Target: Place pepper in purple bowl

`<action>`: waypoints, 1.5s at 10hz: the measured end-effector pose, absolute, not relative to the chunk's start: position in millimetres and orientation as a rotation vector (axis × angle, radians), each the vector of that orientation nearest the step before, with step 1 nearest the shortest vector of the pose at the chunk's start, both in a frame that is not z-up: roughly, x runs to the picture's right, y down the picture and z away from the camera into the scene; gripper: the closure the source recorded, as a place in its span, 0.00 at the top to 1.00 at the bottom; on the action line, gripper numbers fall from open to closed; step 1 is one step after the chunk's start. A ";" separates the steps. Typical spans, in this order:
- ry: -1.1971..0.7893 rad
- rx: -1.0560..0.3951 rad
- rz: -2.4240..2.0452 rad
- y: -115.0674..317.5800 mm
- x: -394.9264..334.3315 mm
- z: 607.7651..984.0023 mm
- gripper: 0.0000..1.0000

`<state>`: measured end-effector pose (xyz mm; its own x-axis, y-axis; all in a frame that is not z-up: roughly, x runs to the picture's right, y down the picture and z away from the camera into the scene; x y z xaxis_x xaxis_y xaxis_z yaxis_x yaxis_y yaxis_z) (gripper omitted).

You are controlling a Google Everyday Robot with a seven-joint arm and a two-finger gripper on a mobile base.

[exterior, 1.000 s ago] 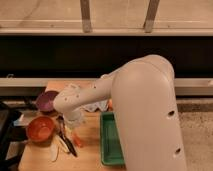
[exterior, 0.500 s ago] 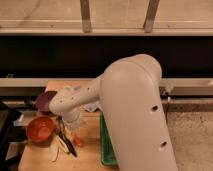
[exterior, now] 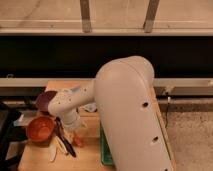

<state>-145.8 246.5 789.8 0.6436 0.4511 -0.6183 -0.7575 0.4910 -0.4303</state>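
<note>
One robot arm bends down over a wooden table; its gripper hangs low near the front edge, and whether it is clenched or released cannot be told. The pepper — a small orange-red sliver — sits just beside it at 5 o'clock; its long axis is unclear. The purple bowl lies at 11 o'clock from the pepper, past the orange bowl.

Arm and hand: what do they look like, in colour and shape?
The arm is white, thick and rounded, with a few small dark holes along its side. The hand, low on the left beside the orange bowl, looks white and rounded too.
</note>
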 end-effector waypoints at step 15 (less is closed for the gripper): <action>0.488 -0.655 0.856 164.3 -99.7 804.7 0.00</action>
